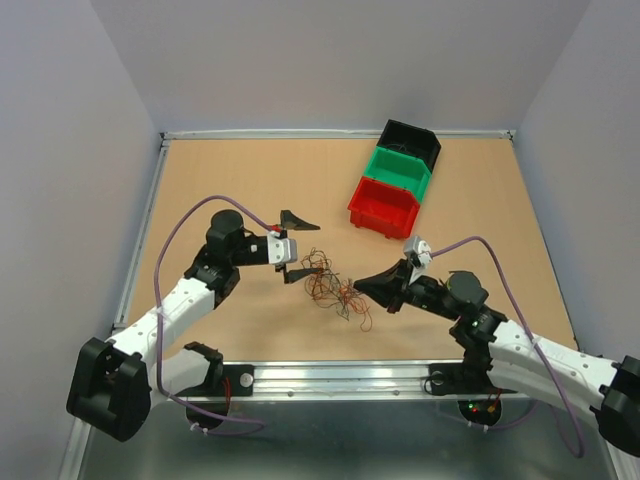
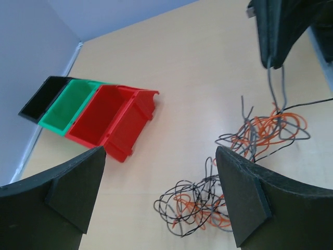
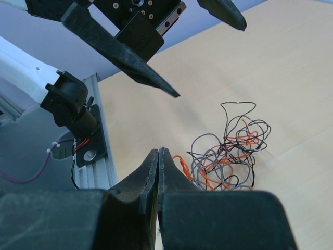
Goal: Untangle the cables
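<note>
The cables (image 1: 326, 285) lie as a tangle of thin orange, grey and dark wires mid-table. In the left wrist view they form a near clump (image 2: 200, 200) and a farther clump (image 2: 265, 130). My left gripper (image 1: 297, 246) is open and empty, just left of and above the tangle, which lies below and ahead of its jaws (image 2: 160, 151). My right gripper (image 1: 360, 283) is shut at the tangle's right edge. Two straight grey strands run up to its tip (image 2: 273, 57). In the right wrist view its jaws (image 3: 158, 151) meet, and the wires (image 3: 229, 151) pass under them.
Three bins stand in a row at the back right: red (image 1: 383, 208), green (image 1: 398, 172) and black (image 1: 410, 143). A metal rail (image 1: 330, 375) runs along the table's near edge. Grey walls enclose the table.
</note>
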Tool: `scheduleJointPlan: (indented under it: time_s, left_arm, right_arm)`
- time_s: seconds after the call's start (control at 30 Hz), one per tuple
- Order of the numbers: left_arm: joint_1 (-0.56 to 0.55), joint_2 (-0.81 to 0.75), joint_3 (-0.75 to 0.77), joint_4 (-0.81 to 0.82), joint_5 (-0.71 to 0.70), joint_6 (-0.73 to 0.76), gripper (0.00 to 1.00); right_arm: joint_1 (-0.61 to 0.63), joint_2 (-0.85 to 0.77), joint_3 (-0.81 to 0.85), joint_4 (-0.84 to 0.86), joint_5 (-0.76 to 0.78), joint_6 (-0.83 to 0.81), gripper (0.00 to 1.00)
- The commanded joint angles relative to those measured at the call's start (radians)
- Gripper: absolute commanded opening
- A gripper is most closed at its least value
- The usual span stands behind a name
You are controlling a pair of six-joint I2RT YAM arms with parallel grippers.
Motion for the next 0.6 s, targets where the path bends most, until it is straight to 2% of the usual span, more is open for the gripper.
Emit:
scheduleJointPlan:
  time_s: [0.0,0.13,0.4,0.57]
  left_arm:
    - [-0.047,-0.005,-0.026,0.009,0.092,0.010,0.99]
    - [-0.114,0.030,-0.029,0.011,0.090,0.003,0.95]
    - [-0.211,0.068,-0.025,-0.043,0.018,0.068,0.73]
    - [-0.260,0.114,-0.026,-0.078,-0.074,0.154,0.71]
  right_arm:
    - [0.006,0.061,0.012,0.096,-0.034,-0.017,0.00]
    - [0.006,0.130,0.035,0.128,-0.050,-0.011,0.00]
    - [0.006,0.199,0.061,0.162,-0.013,-0.004,0.01]
    - [0.006,0.173,0.041,0.180,0.027,0.002,0.01]
